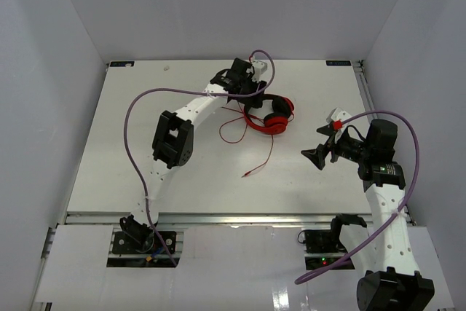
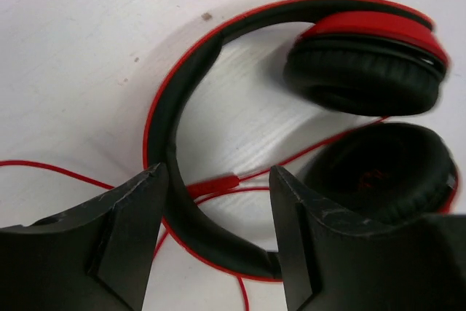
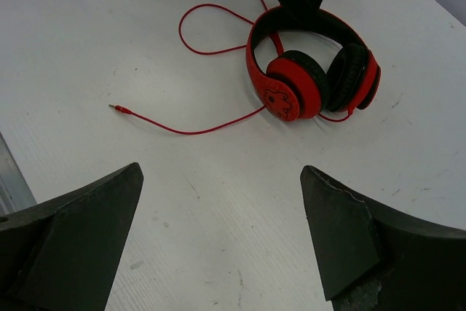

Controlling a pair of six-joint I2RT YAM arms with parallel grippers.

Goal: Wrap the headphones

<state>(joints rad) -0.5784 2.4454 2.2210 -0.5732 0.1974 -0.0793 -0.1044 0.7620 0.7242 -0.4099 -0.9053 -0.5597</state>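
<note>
The red headphones [image 1: 269,114] lie on the white table [image 1: 145,151] at the back centre, ear cups folded together. Their thin red cable [image 1: 234,132] loops to the left and runs toward me, ending in a plug [image 1: 245,175]. My left gripper [image 1: 251,91] is down over the headband [image 2: 182,107]. Its jaws straddle the black-and-red band with a gap still showing, the cable's strain relief [image 2: 215,183] lying between them. My right gripper [image 1: 320,142] hovers open to the right, above bare table. In the right wrist view the headphones [image 3: 291,85] and plug [image 3: 114,107] lie ahead of the right gripper [image 3: 220,171].
Thick purple arm cables [image 1: 131,136] arc over the table on the left and the right [image 1: 411,172]. A metal rail [image 1: 233,218] marks the near table edge. White walls close in the left, back and right sides.
</note>
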